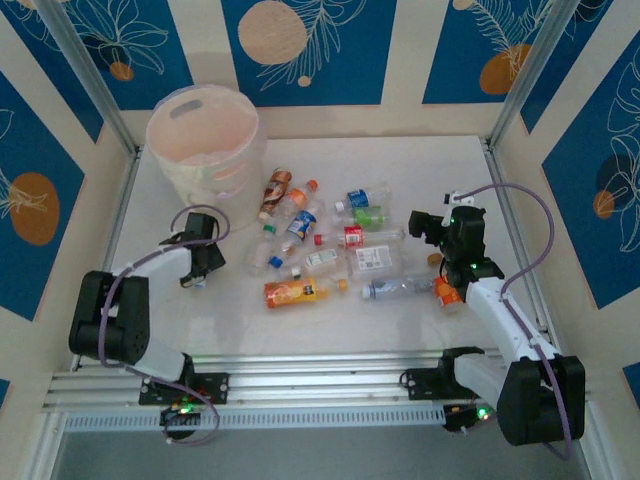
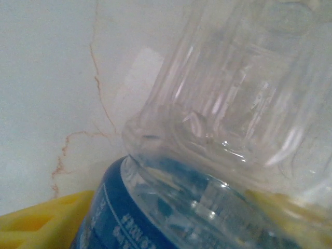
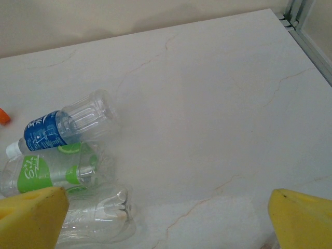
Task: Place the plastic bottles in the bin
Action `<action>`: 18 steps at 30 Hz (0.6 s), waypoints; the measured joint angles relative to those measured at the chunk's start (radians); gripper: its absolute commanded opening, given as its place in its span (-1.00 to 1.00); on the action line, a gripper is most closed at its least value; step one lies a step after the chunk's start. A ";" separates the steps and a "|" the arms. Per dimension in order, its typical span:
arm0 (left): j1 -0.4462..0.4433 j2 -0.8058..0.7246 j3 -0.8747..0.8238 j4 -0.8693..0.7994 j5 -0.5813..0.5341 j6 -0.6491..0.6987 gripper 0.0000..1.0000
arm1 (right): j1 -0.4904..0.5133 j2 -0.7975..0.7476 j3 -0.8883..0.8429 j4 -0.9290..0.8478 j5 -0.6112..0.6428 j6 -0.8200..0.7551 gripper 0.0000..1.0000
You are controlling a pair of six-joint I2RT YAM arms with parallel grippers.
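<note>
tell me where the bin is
In the top external view the bin stands at the far left corner of the table, with a brown bottle just right of it.

Top external camera: fixed high behind the two arm bases (image 1: 185, 385), facing down and forward over the whole table (image 1: 430, 165), from the near rail (image 1: 320, 368) to the bin (image 1: 205, 135) at far left. Left wrist camera: very close against a clear bottle (image 2: 233, 93), aimed at the veined tabletop, one yellow fingertip (image 2: 36, 223) at the lower left edge. Right wrist camera: low, looking obliquely across the table toward the far wall (image 3: 104, 21), yellow fingertips (image 3: 31, 215) in both lower corners. It shares with the top view the blue-labelled bottle (image 3: 49, 129), the green-labelled bottle (image 3: 41, 174) and the table's far right corner.
</note>
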 measured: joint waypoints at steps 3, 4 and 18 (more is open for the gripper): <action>0.000 -0.067 -0.018 -0.004 -0.004 0.000 0.06 | 0.000 0.000 0.000 0.000 0.000 0.000 0.98; 0.000 -0.083 -0.023 -0.004 -0.004 0.000 0.05 | 0.000 0.000 0.000 0.000 0.000 0.000 0.99; 0.000 -0.217 -0.061 -0.035 0.012 0.000 -0.03 | 0.004 -0.041 0.000 -0.001 0.022 0.000 0.99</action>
